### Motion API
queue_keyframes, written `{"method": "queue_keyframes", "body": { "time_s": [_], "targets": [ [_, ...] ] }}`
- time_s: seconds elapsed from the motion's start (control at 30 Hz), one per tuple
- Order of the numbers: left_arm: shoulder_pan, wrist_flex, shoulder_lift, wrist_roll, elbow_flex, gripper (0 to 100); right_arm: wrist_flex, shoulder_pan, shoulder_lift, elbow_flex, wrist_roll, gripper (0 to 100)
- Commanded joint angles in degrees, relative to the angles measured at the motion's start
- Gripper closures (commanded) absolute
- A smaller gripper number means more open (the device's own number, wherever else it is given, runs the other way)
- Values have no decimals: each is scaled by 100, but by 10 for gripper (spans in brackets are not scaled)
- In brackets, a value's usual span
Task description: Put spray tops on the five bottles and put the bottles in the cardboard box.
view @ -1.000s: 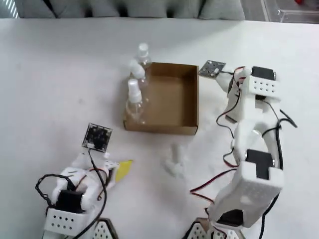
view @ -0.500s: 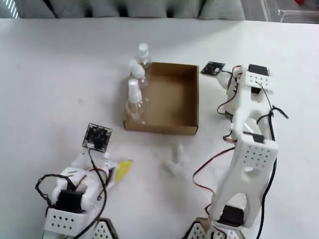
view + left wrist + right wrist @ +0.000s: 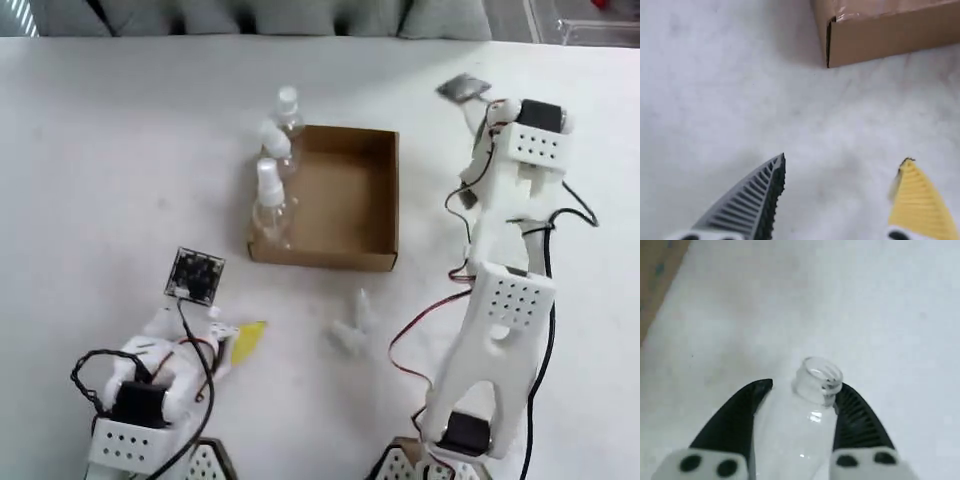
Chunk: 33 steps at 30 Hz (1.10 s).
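Currently: one uncapped bottle held in the right gripper, spray top not yet fitted.
Right gripper is closed on the clear body below the neck, likely to leave the threaded mouth free for a spray top. Left gripper is wide and empty, low over the desk near the cardboard box. A loose spray top lies on the desk in front of the box. Three capped bottles stand at its left wall.

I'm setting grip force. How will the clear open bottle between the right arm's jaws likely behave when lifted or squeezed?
The bottle looks clear and empty, so probably light for its size. Its smooth, glossy wall may slip between the jaws of the right gripper, which flank its shoulder. If thin plastic, it could dent under a hard squeeze.
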Motion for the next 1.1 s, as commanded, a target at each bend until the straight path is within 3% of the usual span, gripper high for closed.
{"method": "queue_keyframes", "body": {
  "time_s": [0.0, 0.3, 0.63, 0.93, 1.07],
  "targets": [
    [-57, -26, 75, -44, 0, 669, 189, 215, -145, -607, -985, 984],
    [-57, -35, 75, -44, 0, 669, 189, 1007, -1499, 853, -1081, 984],
    [-57, 9, 75, -44, 0, 669, 22, 2176, -3248, 3560, -308, 983],
    [-57, 79, 75, -44, 0, 669, -1745, 2738, -3240, 5284, 237, 978],
    [-57, 97, 75, -44, 0, 669, -2607, 2677, -2985, 5846, 220, 870]
  ]
}}
